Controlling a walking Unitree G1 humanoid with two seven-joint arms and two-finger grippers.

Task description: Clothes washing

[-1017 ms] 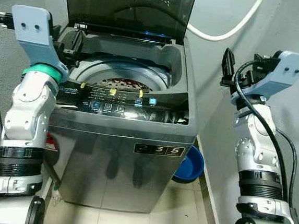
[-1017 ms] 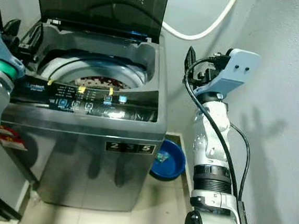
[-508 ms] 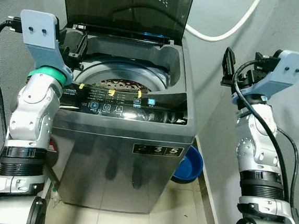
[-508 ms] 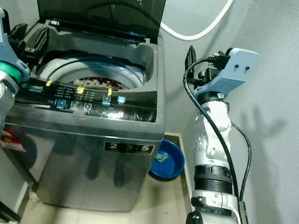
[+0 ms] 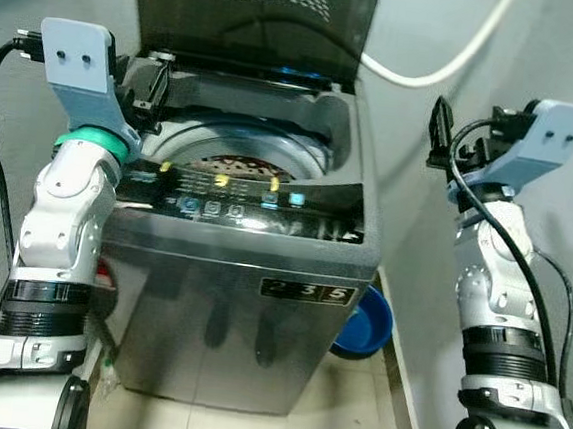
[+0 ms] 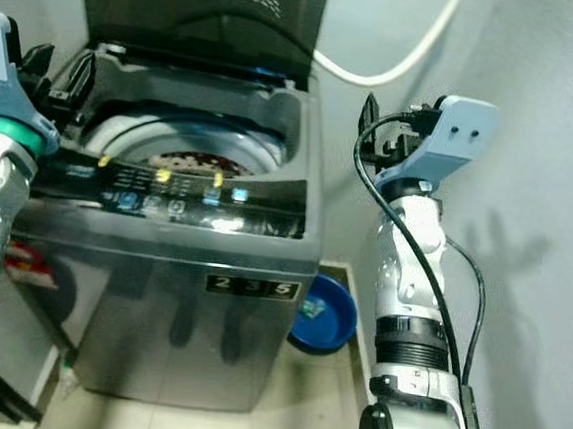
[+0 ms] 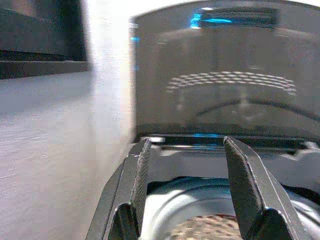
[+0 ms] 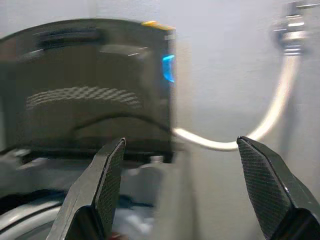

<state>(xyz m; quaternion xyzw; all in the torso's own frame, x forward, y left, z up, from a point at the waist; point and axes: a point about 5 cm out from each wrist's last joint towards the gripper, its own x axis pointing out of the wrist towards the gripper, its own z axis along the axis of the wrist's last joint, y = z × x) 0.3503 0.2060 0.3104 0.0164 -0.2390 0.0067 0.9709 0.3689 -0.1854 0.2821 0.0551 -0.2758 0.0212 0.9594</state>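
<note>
Two empty grippers at a loaded, open washer

Both arms are raised on either side of a grey top-loading washing machine (image 5: 251, 272) whose lid (image 5: 254, 16) stands upright against the wall. As far as the pictures show, the loading looks done or under way: down in the drum (image 5: 234, 148) lies a patterned, reddish-brown heap of clothes (image 5: 232, 167), sitting low under the pale ring of the tub. What seems left is to shut the lid and start a cycle from the control panel (image 5: 238, 198), a dark strip across the front edge with small lit blue buttons and a few yellow marks.

The left gripper (image 7: 186, 172) hovers over the machine's left rear corner, just beside the rim, its two black fingers spread apart with nothing between them; through the gap the wrist camera looks at the lid and the top of the drum. The right gripper (image 8: 180, 175) hangs well apart from the machine on its right side, near the wall, fingers also wide and empty, pointed toward the lid and a white hose (image 5: 439, 72) that curves along the wall behind.

The machine's front bears the digits 2 3 5, somewhat blurred. A blue basin (image 5: 365, 322) sits on the tiled floor (image 5: 340, 410) just beside the machine's right lower corner, between it and the wall
</note>
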